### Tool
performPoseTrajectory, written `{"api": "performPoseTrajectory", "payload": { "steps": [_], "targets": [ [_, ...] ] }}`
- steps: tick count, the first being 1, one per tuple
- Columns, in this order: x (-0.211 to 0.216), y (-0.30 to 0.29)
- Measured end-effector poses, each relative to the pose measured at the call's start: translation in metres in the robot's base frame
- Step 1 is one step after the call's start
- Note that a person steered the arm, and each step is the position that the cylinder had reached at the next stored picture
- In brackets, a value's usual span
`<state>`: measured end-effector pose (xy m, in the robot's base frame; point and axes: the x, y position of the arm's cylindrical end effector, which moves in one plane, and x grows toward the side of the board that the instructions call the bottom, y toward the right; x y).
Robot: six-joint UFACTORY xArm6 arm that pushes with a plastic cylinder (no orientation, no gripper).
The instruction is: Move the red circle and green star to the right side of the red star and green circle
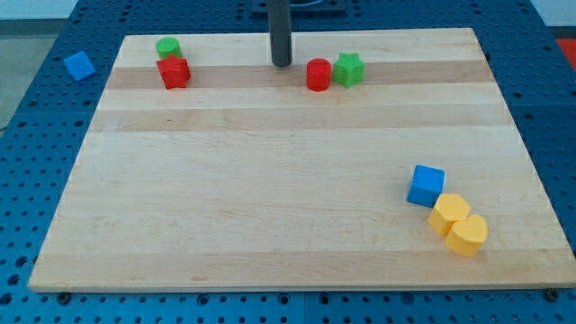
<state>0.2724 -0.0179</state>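
The red circle [319, 75] sits near the view's top, right of centre, touching the green star [349, 69] on its right. The red star [173, 72] is at the top left, with the green circle [167, 48] touching it just above. My tip [282, 63] is on the board just left of the red circle, a small gap between them, and far to the right of the red star and green circle.
A blue cube [426, 185] sits at the lower right, with two yellow blocks [448, 213] [467, 235] touching below it. Another blue block [79, 65] lies off the wooden board [270, 198] at the top left.
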Motion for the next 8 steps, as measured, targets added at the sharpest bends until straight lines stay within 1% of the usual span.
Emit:
{"api": "performPoseTrajectory", "payload": {
  "steps": [1,2,3,4,5,6,8],
  "targets": [
    [-0.011,0.015],
    [-0.044,0.033],
    [-0.065,0.1],
    [-0.048,0.157],
    [-0.018,0.117],
    [-0.019,0.04],
    [-0.023,0.015]
  ]
}}
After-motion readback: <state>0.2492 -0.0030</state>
